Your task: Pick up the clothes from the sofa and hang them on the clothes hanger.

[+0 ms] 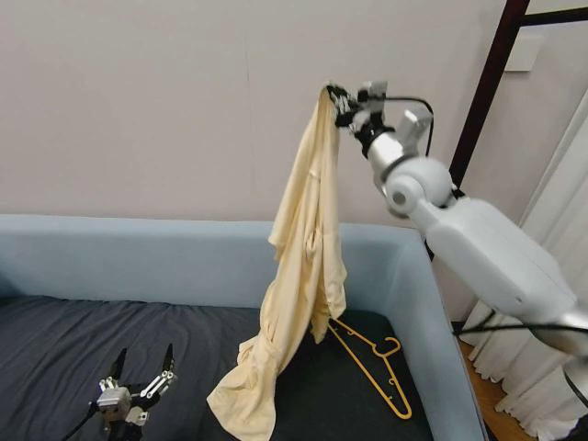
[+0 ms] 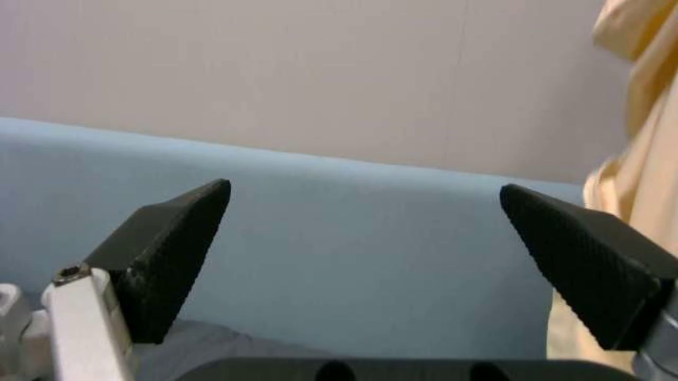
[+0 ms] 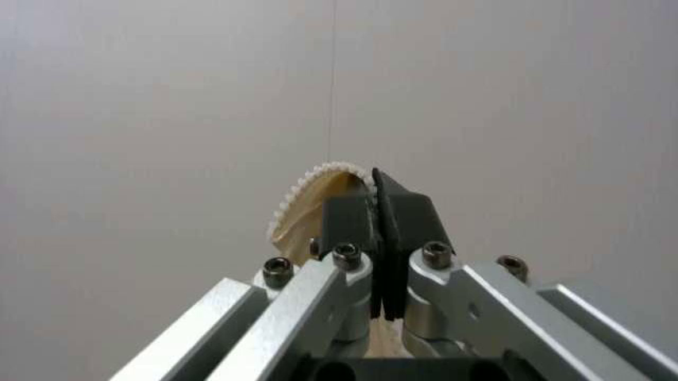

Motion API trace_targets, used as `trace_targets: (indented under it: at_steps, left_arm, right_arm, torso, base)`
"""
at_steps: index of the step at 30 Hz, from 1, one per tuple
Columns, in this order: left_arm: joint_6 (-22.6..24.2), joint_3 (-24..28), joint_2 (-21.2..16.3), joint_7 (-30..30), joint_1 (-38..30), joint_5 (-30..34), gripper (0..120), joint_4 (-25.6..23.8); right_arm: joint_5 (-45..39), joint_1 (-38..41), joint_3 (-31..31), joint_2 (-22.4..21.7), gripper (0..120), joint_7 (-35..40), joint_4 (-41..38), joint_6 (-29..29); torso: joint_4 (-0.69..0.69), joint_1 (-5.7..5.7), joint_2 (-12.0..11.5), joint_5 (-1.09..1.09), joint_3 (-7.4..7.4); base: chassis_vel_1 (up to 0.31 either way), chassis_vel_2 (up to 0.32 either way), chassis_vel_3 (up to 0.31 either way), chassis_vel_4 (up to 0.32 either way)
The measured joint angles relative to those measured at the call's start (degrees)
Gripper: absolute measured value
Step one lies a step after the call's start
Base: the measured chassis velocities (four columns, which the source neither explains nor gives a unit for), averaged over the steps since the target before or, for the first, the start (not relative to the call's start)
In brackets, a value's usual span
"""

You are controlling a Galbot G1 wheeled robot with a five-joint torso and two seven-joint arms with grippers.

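The right gripper (image 1: 338,96) sits high in the upper centre of the head view, its jaws clenched on the top edge of a pale yellow cloth shirt (image 1: 308,276). The right wrist view shows the jaws pressed together with a fold of fabric pinched between them. The shirt slants down to the left from that grip. Its lower hem is bunched on the dark seat of the light blue sofa (image 1: 138,248).

A thin yellow clothes hanger (image 1: 377,363) lies flat on the seat at lower right, just beside the hanging shirt and partly behind it. The left gripper (image 1: 142,372) hovers low at lower left with its jaws spread wide and empty, and the shirt stands between it and the hanger. A dark upright rack post (image 1: 487,83) stands at upper right, nearer the right arm.
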State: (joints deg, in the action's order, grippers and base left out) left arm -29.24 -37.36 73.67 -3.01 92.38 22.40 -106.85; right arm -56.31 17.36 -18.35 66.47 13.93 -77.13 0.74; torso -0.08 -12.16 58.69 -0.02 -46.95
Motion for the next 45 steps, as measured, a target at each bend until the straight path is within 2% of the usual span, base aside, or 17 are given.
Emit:
trace_targets:
  at_steps: [9,13,16,18,21,23,25,26,31,35,40,44,45]
  left_arm:
    - [-0.2,-0.8,-0.1,-1.1,0.0,1.1,100,0.0]
    - [-0.3,-0.6,0.0,-1.2,-0.2,1.2,100,0.2]
    - [-0.3,-0.6,-0.2,-1.2,-0.1,1.3,100,-0.2]
    - [-0.4,-0.8,-0.2,-1.3,0.2,1.5,100,-0.3]
    - [-0.8,-0.9,-0.1,-1.4,0.6,1.3,100,-0.2]
    - [-1.1,-0.7,0.0,-1.3,1.3,0.8,100,0.4]
    - [-1.6,-0.2,-0.1,-1.0,2.0,-0.3,100,1.7]
    - [-1.6,-0.2,-0.1,-1.0,2.0,-0.3,100,1.7]
    - [-1.7,1.0,-1.4,1.3,3.0,-0.7,100,3.2]
    - [-1.8,2.3,-2.0,4.8,3.5,1.0,100,4.8]
    - [-2.3,4.5,-2.4,8.6,2.6,2.9,100,7.0]
    - [-2.4,4.8,-2.5,8.8,2.4,3.0,100,7.3]
    - [-3.2,6.1,-2.5,9.0,1.5,2.2,100,8.7]
  right_arm:
    - [-0.2,14.8,-0.8,8.2,0,-1.1,9.5,0.4]
    - [0.2,18.0,-1.2,10.4,0,-0.6,13.3,0.1]
    - [0.2,19.5,0.0,11.0,0,-0.5,13.9,-0.1]
    - [-0.9,19.4,0.5,9.8,0,0.1,10.8,-0.2]
    - [-3.7,16.3,-0.6,6.4,0,2.0,3.4,-0.3]
    - [-6.2,11.1,-2.5,2.7,0,4.4,-4.4,0.0]
    - [-6.3,1.4,-5.4,-1.9,0,6.1,-13.5,0.1]
    - [-6.3,1.4,-5.4,-1.9,0,6.1,-13.5,0.1]
    - [-1.0,-16.6,-5.3,-6.3,0,5.3,-18.2,-1.1]
    - [0.5,-20.6,-3.8,-6.9,0,4.8,-18.2,-1.6]
    - [0.5,-21.0,-3.0,-7.1,0,4.8,-18.2,-1.6]
    - [0.5,-20.9,-2.9,-7.1,0,4.7,-18.1,-1.6]
    - [0.7,-20.9,-2.2,-6.4,0,4.8,-18.1,-1.2]
  torso:
    - [-0.02,0.01,0.0,0.00,0.02]
    - [0.00,0.00,0.0,-0.01,0.01]
    - [-0.01,0.00,0.0,-0.01,0.01]
    - [-0.01,0.01,0.0,0.01,0.02]
    - [-0.03,0.02,0.0,0.01,0.04]
    - [-0.02,0.02,0.0,0.03,0.03]
    - [-0.02,0.02,0.0,0.04,0.01]
    - [-0.02,0.02,0.0,0.04,0.01]
    - [-0.03,0.02,0.0,0.06,0.00]
    - [-0.02,0.02,0.0,0.02,0.01]
    - [-0.01,0.02,0.0,-0.04,0.02]
    - [-0.01,0.01,0.0,0.02,0.01]
    - [-0.01,0.02,0.0,0.11,0.01]
  base:
    - [0.000,0.000,0.000,0.000]
    - [0.000,0.000,0.000,0.000]
    - [0.000,0.000,0.000,0.000]
    - [0.000,0.000,0.000,0.000]
    - [0.000,0.000,0.000,0.000]
    - [0.000,0.000,0.000,0.000]
    - [0.000,0.000,0.000,0.000]
    - [0.000,0.000,0.000,0.000]
    - [0.000,0.000,0.000,0.000]
    - [0.000,0.000,0.000,0.000]
    - [0.000,0.000,0.000,0.000]
    - [0.000,0.000,0.000,0.000]
    - [0.000,0.000,0.000,0.000]
